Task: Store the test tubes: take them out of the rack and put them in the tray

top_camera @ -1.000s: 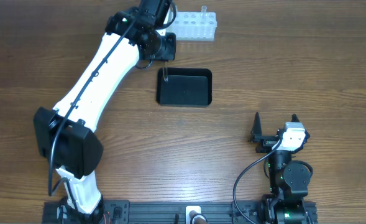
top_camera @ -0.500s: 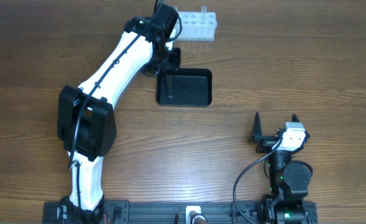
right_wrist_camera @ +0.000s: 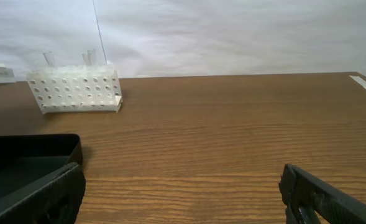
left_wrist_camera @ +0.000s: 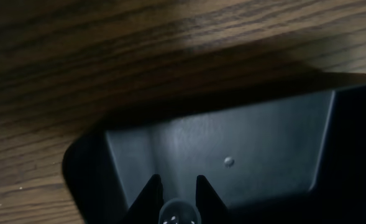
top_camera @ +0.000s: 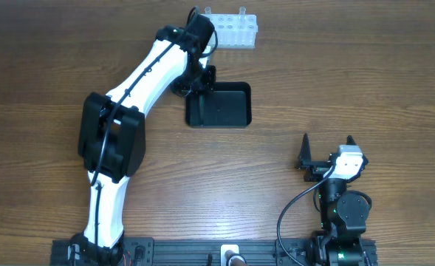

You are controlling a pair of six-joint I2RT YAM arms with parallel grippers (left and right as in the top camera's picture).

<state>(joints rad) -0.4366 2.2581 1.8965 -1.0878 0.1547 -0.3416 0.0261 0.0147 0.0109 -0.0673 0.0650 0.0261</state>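
Top view gives you the left arm stretched up from its base to the left rim of the black tray (top_camera: pixel 232 111), with the left pincer (top_camera: pixel 202 80) over that far-left corner. Left wrist view looks straight down past the two fingers (left_wrist_camera: pixel 150 190) into the tray's dark floor; the rounded clear end of a test tube (left_wrist_camera: pixel 179 211) sits between them, so you can take that pincer as closed on the tube, held above the tray's inside close to its corner wall. Whether the tube's lower end touches the floor, you cannot tell.

Just beyond the tray stands the white rack (top_camera: pixel 230 33), apart from it on the wooden worktop (top_camera: pixel 365 66). One tube stands at the rack's left end (top_camera: pixel 208 12) and another toward its right end (top_camera: pixel 242 10); you see both poking above the rack in the right wrist view too.

Your right arm sits folded near its base, well away from tray and rack. Its right pincer (top_camera: pixel 327 150) is spread wide with nothing between the fingers.
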